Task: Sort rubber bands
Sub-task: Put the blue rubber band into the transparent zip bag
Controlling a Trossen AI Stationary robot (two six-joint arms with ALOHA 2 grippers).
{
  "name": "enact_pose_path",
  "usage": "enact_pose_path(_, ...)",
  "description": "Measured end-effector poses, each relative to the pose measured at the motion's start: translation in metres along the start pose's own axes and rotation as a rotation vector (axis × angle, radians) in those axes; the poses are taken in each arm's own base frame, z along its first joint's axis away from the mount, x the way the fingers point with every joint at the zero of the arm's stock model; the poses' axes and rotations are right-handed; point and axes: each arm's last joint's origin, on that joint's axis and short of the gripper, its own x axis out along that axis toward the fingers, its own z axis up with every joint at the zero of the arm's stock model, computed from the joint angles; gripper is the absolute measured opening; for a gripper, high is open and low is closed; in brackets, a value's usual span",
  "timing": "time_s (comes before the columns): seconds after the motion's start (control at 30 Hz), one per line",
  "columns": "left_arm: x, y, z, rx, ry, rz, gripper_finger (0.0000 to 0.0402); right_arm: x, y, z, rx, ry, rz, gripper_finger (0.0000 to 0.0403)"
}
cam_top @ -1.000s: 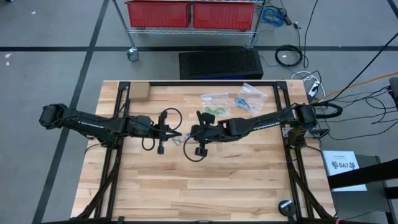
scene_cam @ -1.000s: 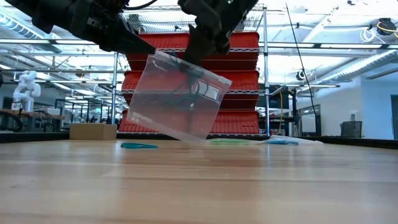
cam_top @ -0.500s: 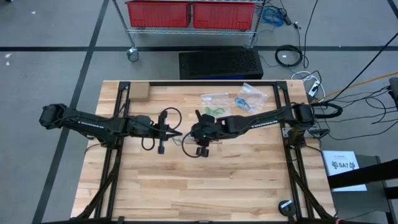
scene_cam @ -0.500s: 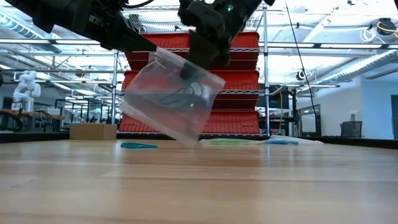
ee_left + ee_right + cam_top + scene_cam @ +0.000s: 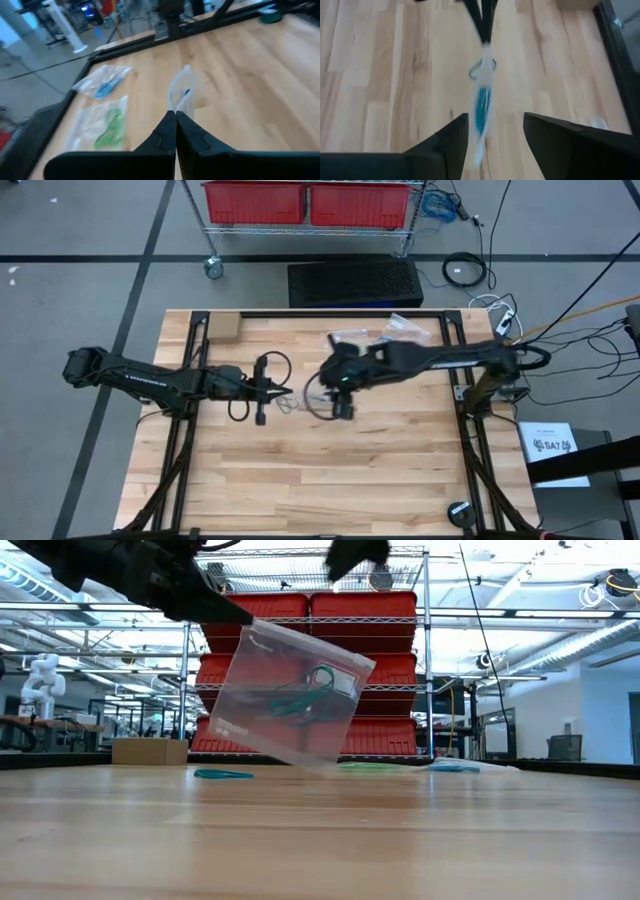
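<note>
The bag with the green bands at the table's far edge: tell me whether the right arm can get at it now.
Probably yes. The right end effector is open and empty, having moved away from the hanging bag that the left end effector pinches. The bag with green bands lies flat with nothing on top, near the right arm.

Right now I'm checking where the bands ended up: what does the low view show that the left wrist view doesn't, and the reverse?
Only the low view shows the dark and green rubber bands inside the hanging clear bag, plus red bins behind. The left wrist view shows more clearly two more bags on the table, one with green bands, one with blue bands. Both show the left claw shut on that bag's top edge.
</note>
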Motion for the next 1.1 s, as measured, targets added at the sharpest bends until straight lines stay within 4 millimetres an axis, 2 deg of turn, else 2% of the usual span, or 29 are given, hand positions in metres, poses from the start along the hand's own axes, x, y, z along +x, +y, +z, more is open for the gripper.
enact_pose_path(0.1, -0.002, 0.002, 0.000, 0.030, 0.018, 0.062, 0.0003, -0.034, -0.003, -0.008, 0.020, 0.022, 0.000, 0.0173)
enact_pose_path(0.17, -0.005, 0.005, 0.000, 0.046, 0.024, 0.087, 0.0003, -0.049, -0.006, -0.017, 0.061, 0.013, 0.002, 0.0167)
enact_pose_path(0.23, -0.008, 0.010, 0.002, 0.043, 0.011, 0.110, 0.0003, -0.053, -0.005, -0.031, 0.094, 0.012, 0.011, 0.0162)
enact_pose_path(0.3, -0.012, 0.016, 0.002, 0.034, 0.011, 0.125, 0.0003, -0.046, -0.003, -0.047, 0.124, -0.011, 0.020, 0.0161)
enact_pose_path(0.37, -0.016, 0.021, 0.001, 0.025, 0.012, 0.120, 0.0003, -0.031, 0.000, -0.063, 0.159, -0.057, 0.045, 0.0160)
enact_pose_path(0.5, -0.023, 0.033, 0.001, 0.004, -0.013, 0.128, 0.0003, 0.014, 0.009, -0.091, 0.200, -0.180, 0.134, 0.0160)
enact_pose_path(0.6, -0.028, 0.042, 0.001, -0.008, -0.039, 0.120, 0.0003, 0.048, 0.017, -0.099, 0.208, -0.311, 0.178, 0.0154)
enact_pose_path(0.7, -0.034, 0.049, 0.001, -0.017, -0.068, 0.115, 0.0003, 0.075, 0.022, -0.095, 0.218, -0.406, 0.186, 0.0145)
enact_pose_path(0.87, -0.044, 0.059, 0.003, -0.018, -0.119, 0.102, 0.0003, 0.122, 0.029, -0.076, 0.227, -0.429, 0.058, 0.0152)
enact_pose_path(1.0, -0.053, 0.067, 0.003, 0.000, -0.135, 0.154, 0.0003, 0.162, 0.034, -0.057, 0.239, -0.414, 0.050, 0.0197)
enact_pose_path(1.1, -0.058, 0.073, 0.002, -0.003, -0.139, 0.187, 0.0003, 0.188, 0.029, -0.048, 0.280, -0.383, 0.025, 0.0243)
